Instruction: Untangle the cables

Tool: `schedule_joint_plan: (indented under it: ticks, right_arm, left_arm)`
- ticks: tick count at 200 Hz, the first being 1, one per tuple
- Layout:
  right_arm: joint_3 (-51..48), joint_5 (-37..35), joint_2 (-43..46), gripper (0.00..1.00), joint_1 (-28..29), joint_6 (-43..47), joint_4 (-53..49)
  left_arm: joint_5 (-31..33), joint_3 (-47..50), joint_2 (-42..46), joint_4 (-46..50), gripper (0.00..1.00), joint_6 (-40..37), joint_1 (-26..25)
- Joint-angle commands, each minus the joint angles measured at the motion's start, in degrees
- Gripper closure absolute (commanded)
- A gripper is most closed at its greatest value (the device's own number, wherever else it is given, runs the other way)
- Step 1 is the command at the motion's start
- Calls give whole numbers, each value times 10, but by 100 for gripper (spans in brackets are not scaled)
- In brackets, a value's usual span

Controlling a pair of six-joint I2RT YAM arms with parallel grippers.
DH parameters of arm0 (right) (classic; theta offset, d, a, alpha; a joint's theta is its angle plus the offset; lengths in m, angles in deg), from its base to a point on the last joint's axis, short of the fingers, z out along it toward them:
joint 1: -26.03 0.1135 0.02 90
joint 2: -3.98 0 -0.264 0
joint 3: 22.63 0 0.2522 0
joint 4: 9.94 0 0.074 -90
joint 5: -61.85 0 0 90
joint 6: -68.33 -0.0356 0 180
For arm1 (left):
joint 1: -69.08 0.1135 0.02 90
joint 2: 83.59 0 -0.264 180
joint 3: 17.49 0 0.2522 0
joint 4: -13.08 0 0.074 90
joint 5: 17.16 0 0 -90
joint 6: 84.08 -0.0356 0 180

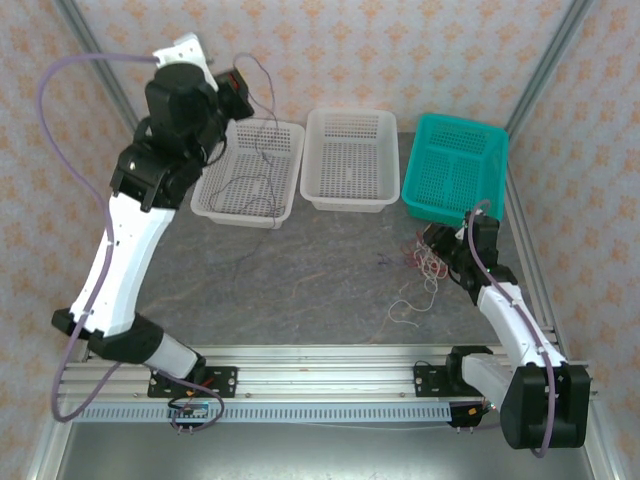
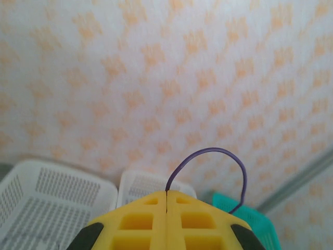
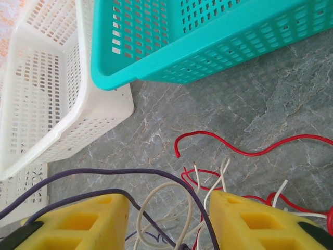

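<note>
Rail (image 1: 320,365) at 6 o'clock in the top view, with both arm bases on it. Past it, bare grey table (image 1: 300,270) from 6 round to 9 o'clock: the widest open room, hemmed by frame posts left and right.

At 4 o'clock on the table, tangle (image 1: 425,262) of red, white and purple cables, just short of the teal basket (image 1: 455,170). One white cable (image 1: 404,308) trailing out toward 7 o'clock, loose on the stone. Right gripper (image 1: 440,245) low at the tangle's far side, little room at 3 o'clock.

From the right wrist, more detail: right gripper (image 3: 169,208) with jaws about half apart, pinching nothing visible. White strands (image 3: 156,203) and a purple strand (image 3: 104,172) crossing the gap between the yellow fingers (image 3: 250,213). Beyond them a red cable (image 3: 250,151), long axis 9 to 3, its cut end turned toward 6. Teal basket (image 3: 208,47) wall from 12 to 2, white basket (image 3: 52,104) at 10, a narrow strip of stone before them.

Farthest in the top view, three baskets in a row from 11 to 1 o'clock: left basket (image 1: 250,170), middle basket (image 1: 350,160), then the teal one. Left gripper (image 1: 235,95) high at 11 o'clock, near the back wall. Purple cable (image 1: 268,110) hanging from it, long axis 12 to 6, down across the left basket.

From the left wrist alone, the pinch itself: left gripper (image 2: 166,194) with jaws pressed together on the purple cable (image 2: 208,151), arching out of the seam and dropping toward 4 o'clock.
</note>
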State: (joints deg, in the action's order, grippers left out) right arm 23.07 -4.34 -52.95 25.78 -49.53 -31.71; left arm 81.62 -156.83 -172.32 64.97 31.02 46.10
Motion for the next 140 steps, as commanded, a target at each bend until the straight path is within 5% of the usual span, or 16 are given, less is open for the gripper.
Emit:
schedule_joint_plan:
  ticks: [1, 29, 75, 103, 140]
  right_arm:
    - [-13, 4, 13, 56, 3, -11, 20]
    - [-22, 2, 16, 56, 3, -11, 22]
    - [-25, 2, 5, 57, 4, -20, 32]
    - [-20, 4, 0, 57, 4, -17, 27]
    - [-19, 3, -6, 57, 4, -15, 23]
  left_arm:
    - [29, -112, -56, 11, 100, -23, 45]
    - [-4, -237, -120, -14, 100, -13, 97]
    - [-22, -268, -167, -170, 100, -3, 149]
    - [-35, -373, -250, -218, 100, -4, 183]
    - [-43, -362, -265, -277, 100, 25, 201]
